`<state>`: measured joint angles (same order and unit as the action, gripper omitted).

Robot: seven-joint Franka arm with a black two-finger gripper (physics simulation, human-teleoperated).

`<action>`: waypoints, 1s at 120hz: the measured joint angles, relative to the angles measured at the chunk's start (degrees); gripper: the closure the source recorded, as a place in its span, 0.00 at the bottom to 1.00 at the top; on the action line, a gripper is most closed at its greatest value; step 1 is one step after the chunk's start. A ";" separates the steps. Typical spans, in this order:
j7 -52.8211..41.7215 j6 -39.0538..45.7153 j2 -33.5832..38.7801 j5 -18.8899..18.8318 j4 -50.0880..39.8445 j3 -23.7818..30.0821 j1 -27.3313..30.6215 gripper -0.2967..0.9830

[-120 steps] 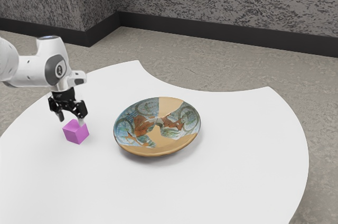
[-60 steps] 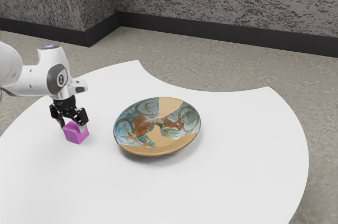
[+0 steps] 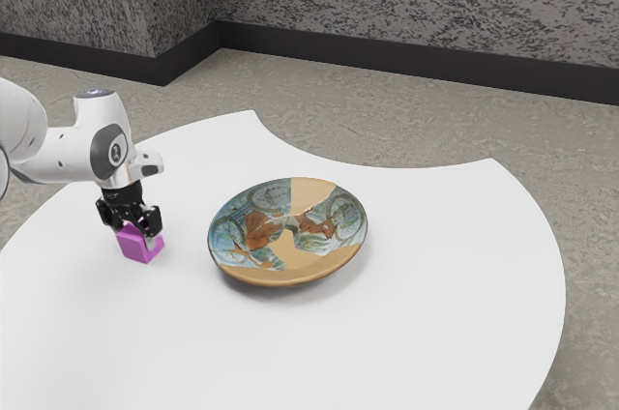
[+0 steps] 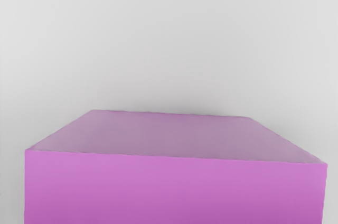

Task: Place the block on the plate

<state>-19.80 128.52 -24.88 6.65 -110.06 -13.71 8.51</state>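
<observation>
The block [image 3: 140,249] is sitting directly below my gripper [image 3: 134,234], within reach for a grasp, though whether I'm pinching it I cannot tell.

Block [image 3: 142,250] partly behind gripper [image 3: 133,234]

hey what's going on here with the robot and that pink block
A white robot arm has its black claw down at the pink block, which is on the white table. The job is to put the block on the patterned plate, over toward the exterior view's right. The plate has nothing on it yet. Whether the claw has a grip on the block, I can't tell.
</observation>
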 joint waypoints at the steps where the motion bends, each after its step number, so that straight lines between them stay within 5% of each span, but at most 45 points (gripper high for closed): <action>1: 0.00 0.01 0.01 0.00 0.00 0.00 0.00 0.41; 76: 1.08 -1.33 5.57 -2.44 -0.17 -0.06 -1.58 0.44; 120: 4.95 -5.05 12.29 -6.60 0.89 -0.15 -15.09 0.44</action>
<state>-14.86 123.48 -12.59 0.06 -109.17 -13.86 -6.58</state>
